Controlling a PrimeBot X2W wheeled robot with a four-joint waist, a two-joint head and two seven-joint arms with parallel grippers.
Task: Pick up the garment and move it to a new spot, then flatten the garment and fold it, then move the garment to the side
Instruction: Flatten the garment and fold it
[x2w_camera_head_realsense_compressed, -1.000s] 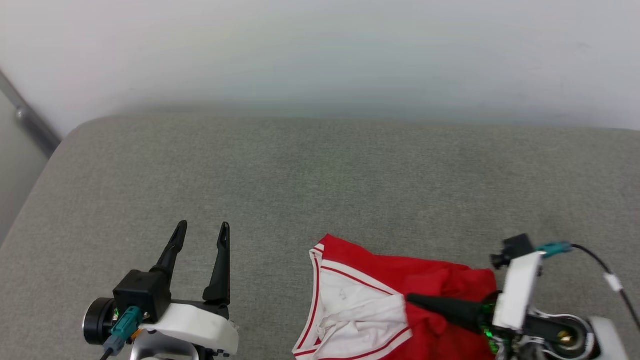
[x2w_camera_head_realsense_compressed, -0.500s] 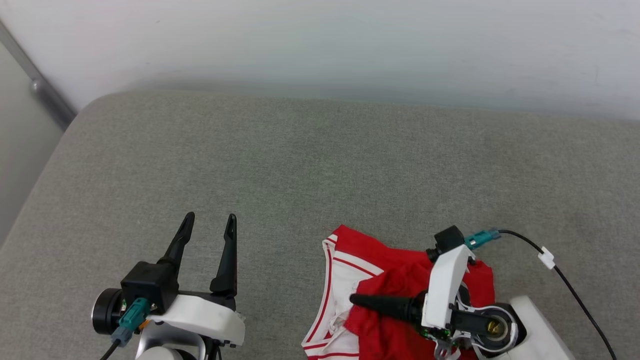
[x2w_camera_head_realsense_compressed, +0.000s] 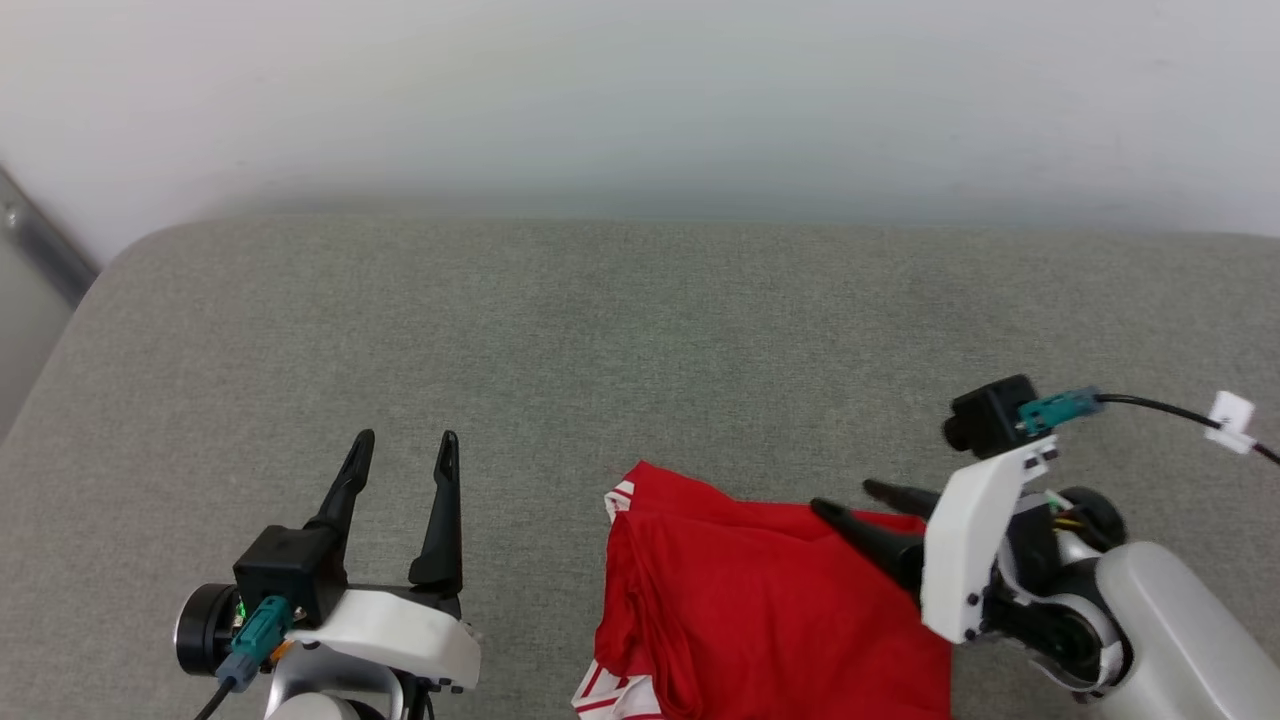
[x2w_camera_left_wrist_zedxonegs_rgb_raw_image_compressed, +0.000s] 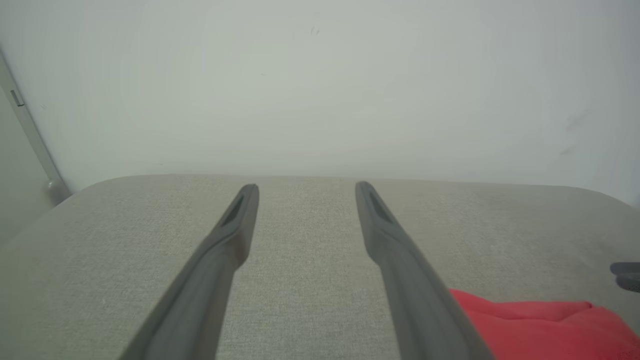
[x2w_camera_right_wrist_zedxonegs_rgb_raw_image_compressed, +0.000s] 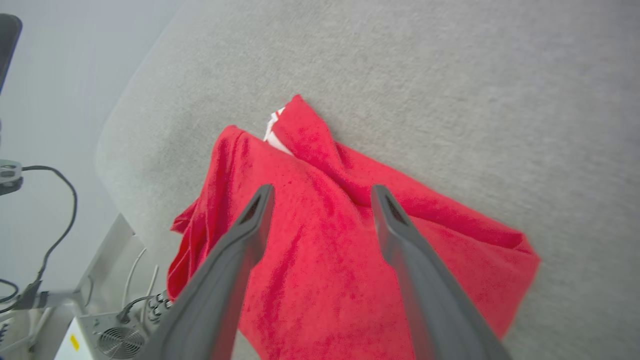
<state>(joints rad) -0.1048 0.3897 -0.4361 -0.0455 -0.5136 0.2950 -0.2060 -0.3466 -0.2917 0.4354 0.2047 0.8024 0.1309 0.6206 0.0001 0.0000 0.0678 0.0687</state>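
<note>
The red garment (x2w_camera_head_realsense_compressed: 760, 610) is seen rumpled at the near edge of the grey padded worktop (x2w_camera_head_realsense_compressed: 640, 330), right of centre. The right tool (x2w_camera_head_realsense_compressed: 845, 496) is held spread over it, pinching nothing. The left tool (x2w_camera_head_realsense_compressed: 405, 452) is spread, well to the left.

A big soft grey cushion (x2w_camera_head_realsense_compressed: 640, 330) with round corners sits up against a plain white wall (x2w_camera_head_realsense_compressed: 640, 90), and a thin metal bar (x2w_camera_head_realsense_compressed: 42, 238) runs down the wall on the left side.

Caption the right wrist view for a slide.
Open right claw poised over the bright red soft jersey garment lying on a grey fabric surface.
</note>
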